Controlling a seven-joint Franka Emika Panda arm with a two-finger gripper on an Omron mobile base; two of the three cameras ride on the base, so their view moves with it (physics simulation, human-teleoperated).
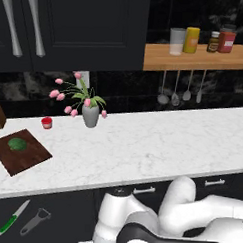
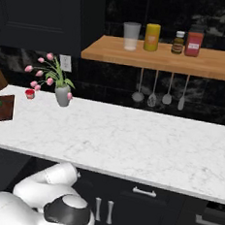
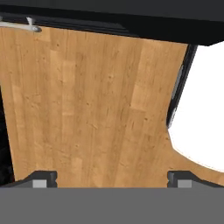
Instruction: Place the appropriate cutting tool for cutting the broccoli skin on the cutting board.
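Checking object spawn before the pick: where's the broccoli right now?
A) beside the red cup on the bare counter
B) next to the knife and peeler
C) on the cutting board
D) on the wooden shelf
C: in the left base view the broccoli sits on the cutting board, apart from the red cup, and well away from the green-handled knife and the peeler.

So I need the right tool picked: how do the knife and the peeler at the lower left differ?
The knife has a bright green handle and a pale straight blade; the peeler is all grey metal. The knife tapers to a slim point, while the peeler ends in a wider forked head. The knife lies left of the peeler. Both lie tilted the same way, side by side and apart, below the counter's front edge, on a dark flat surface.
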